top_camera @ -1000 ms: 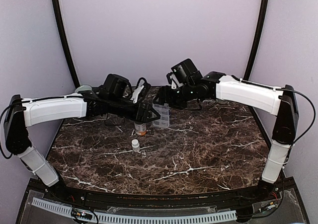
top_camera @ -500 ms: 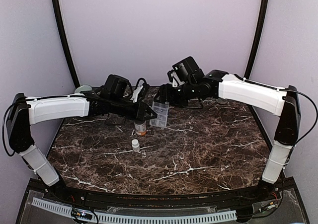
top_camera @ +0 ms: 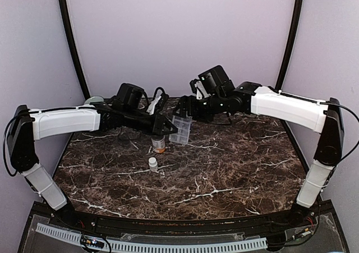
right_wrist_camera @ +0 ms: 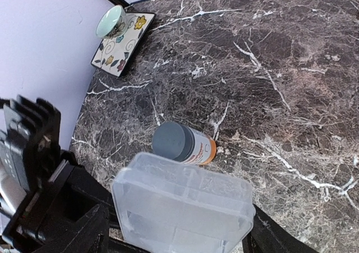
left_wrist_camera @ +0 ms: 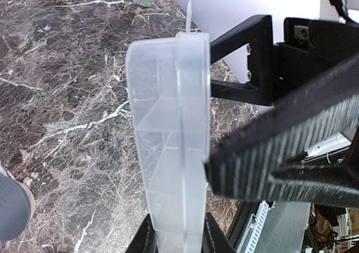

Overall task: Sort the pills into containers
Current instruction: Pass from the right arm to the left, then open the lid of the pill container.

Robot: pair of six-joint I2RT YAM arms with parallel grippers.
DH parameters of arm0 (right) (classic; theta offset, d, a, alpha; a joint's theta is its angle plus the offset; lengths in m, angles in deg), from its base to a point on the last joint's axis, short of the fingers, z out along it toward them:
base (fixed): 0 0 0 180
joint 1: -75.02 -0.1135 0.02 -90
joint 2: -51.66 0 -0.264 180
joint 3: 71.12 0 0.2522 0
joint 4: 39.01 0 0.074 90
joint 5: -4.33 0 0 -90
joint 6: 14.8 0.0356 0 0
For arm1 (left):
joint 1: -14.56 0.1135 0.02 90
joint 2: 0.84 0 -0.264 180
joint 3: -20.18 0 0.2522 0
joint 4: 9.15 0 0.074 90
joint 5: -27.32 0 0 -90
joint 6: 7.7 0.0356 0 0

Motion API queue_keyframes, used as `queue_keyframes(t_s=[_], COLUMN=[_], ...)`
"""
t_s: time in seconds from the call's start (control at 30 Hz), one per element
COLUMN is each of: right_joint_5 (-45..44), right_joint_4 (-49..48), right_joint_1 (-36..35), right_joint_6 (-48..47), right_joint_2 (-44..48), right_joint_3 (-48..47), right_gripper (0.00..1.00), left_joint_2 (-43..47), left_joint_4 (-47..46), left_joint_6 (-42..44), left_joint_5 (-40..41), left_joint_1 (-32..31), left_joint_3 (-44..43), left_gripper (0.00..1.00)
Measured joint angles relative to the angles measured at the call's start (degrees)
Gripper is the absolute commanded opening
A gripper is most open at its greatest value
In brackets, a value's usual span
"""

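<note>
The clear plastic organiser box [top_camera: 181,128] hangs on edge above the table's far middle, lid closed against its base. My left gripper [top_camera: 170,130] is shut on its lower end; the left wrist view shows the box [left_wrist_camera: 168,124] edge-on, rising from between my fingers [left_wrist_camera: 147,239]. My right gripper [top_camera: 188,114] is open across the box's width; the right wrist view shows the box [right_wrist_camera: 185,202] filling the gap between its fingers [right_wrist_camera: 92,230]. The right gripper's ribbed pad [left_wrist_camera: 280,152] touches the box's lid side. No pills show.
An amber bottle [top_camera: 159,145] with grey cap stands under the box and also shows in the right wrist view [right_wrist_camera: 185,143]. A tiny white bottle [top_camera: 152,163] stands nearer. A floral plate [right_wrist_camera: 126,42] with a green cup [right_wrist_camera: 110,20] sits at the far left.
The right arm has drawn slightly right and back, and the box has tilted a little between the two grippers. Both bottles have stayed put.
</note>
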Motion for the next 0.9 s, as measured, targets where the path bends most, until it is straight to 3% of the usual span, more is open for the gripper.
queue_keyframes(t_s=[0.37,0.9], right_joint_5=[4.8,20.4], right_joint_4=[-8.8,-30.8], right_joint_1=[3.8,11.1], right_joint_6=[-1.8,3.2], right_joint_2=[8.7,18.5], right_joint_3=[11.6,28.2], right_gripper=[0.85,0.76], left_joint_2=[-1.9,-10.6], left_joint_4=[-0.3,-1.4], left_joint_6=[-1.4,-6.9], left_joint_5=[-11.1,-33.2], left_joint_1=[5.2,10.3], left_joint_3=[-6.5,-13.5], left_gripper=[0.0,0.0])
